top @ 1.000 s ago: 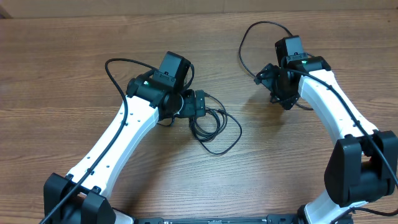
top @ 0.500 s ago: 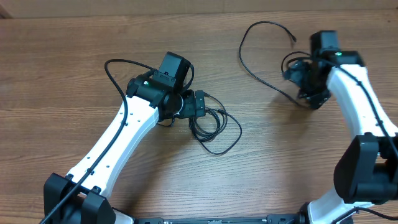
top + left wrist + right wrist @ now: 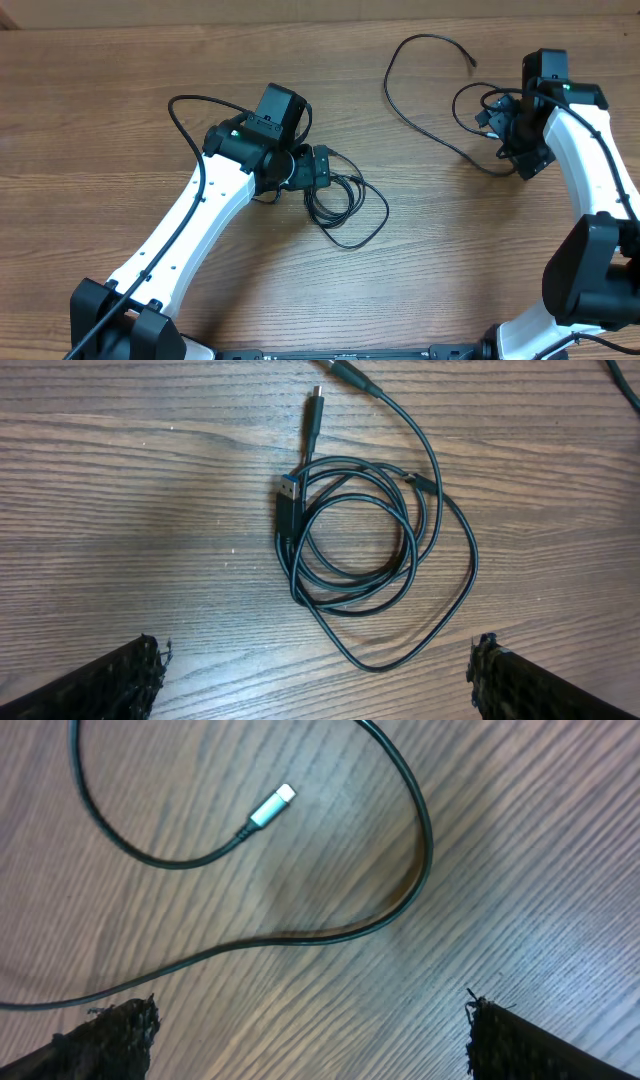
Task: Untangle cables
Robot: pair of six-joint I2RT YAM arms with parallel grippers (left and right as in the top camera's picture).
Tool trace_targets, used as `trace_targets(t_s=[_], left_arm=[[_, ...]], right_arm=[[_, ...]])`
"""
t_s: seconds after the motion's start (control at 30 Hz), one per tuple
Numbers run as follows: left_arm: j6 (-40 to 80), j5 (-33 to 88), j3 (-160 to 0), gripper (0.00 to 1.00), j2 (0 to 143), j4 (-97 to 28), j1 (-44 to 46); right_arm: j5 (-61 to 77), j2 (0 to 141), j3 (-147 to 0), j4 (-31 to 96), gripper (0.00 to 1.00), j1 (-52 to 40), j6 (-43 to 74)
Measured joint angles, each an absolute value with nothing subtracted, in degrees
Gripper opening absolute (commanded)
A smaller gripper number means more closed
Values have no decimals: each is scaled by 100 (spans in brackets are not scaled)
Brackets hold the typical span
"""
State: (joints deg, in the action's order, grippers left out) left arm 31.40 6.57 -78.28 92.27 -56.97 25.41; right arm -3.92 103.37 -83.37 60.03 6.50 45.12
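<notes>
Wooden table, released left hand above coiled cables, released right hand above partly cropped loose cable

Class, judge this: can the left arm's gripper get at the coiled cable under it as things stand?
Probably yes: the left gripper hangs open right above the coiled cable, and nothing covers the cable or stands in between.

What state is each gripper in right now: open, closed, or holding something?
Left gripper: open, empty, above the coiled thin black cable.
Right gripper: open, empty, above the loose black silver-tipped cable.
</notes>
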Motion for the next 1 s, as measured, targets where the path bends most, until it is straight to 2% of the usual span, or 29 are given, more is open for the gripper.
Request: trace_targets(t_s=[0.07,0.17,0.3,0.67,1.0], left_arm=[[3142,657,-7828,99,9227,-5697,2541],[3142,657,-7828,100,9227,-5655,2541],[3142,657,-7828,99,9227,-5651,2541],[3142,657,-7828,99,9227,-5653,2541],[3142,657,-7828,100,9227,-5653,2541]], right_arm=[[-408,10337,-8237,5920,96,648,4545],[-429,10337,-8095,5802,85,648,4593],[-451,10339,-8023,5647,79,650,4635],[-495,10639,-8020,5345,77,650,4912],[-482,11190,-8020,5371,67,650,5085]])
